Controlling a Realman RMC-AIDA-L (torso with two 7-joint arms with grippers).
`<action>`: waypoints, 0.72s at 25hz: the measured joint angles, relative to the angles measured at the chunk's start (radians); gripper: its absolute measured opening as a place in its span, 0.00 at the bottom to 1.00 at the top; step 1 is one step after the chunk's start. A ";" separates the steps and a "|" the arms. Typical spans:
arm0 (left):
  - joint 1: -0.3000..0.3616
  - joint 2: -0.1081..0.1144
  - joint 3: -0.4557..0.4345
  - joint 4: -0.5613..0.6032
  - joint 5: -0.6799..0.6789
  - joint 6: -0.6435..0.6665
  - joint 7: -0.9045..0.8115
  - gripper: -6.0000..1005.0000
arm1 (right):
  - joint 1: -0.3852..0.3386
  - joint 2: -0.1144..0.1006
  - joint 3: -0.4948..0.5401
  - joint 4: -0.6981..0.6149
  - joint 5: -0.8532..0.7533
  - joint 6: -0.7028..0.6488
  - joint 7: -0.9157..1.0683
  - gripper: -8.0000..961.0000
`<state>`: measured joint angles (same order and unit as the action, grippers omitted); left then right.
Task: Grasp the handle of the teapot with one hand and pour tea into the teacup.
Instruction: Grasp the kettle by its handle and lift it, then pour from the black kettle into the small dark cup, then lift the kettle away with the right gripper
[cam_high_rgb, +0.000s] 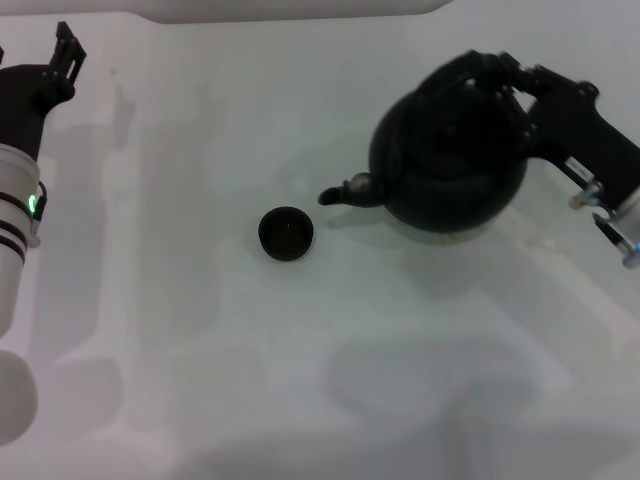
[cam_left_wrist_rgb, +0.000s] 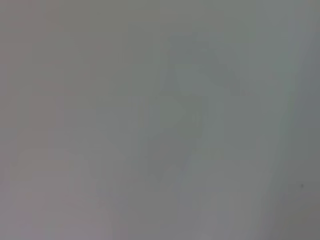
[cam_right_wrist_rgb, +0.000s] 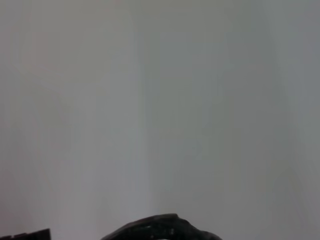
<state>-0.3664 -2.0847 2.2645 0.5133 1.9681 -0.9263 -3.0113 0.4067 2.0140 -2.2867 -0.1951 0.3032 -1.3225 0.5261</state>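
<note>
Seen from the head camera, the left gripper sits parked near the far left corner of the white surface, its two thin black fingers wide apart with nothing between them. The left wrist view adds nothing to this: it shows only plain pale surface, with no object or finger in sight.

Toward the middle of the surface stands the teacup, a small black round cup, upright and on its own. Just right of it, not touching, is the spout of the teapot, which points at the cup. The round black pot hangs over the far right part of the surface, with the arched handle rising over its top.

The right gripper reaches in from the right edge and meets the handle at its crown. Black on black, the fingers merge with the bail, so whether they are clamped on it or merely around it cannot be told. The right wrist view does not settle this; it shows only a dark curved sliver of the pot at the frame edge against bare surface.
</note>
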 joint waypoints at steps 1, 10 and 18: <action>0.001 0.000 0.007 0.000 0.000 0.000 0.000 0.88 | 0.014 0.000 0.000 -0.002 -0.003 0.000 -0.018 0.22; 0.015 -0.001 0.029 0.003 0.000 -0.001 0.000 0.88 | 0.030 0.003 0.010 -0.089 -0.006 0.080 -0.173 0.20; 0.015 -0.001 0.039 0.004 0.000 -0.004 -0.001 0.88 | 0.035 0.006 0.012 -0.116 0.001 0.114 -0.267 0.19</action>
<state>-0.3512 -2.0862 2.3034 0.5169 1.9681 -0.9305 -3.0120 0.4413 2.0196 -2.2749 -0.3114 0.3046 -1.2088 0.2590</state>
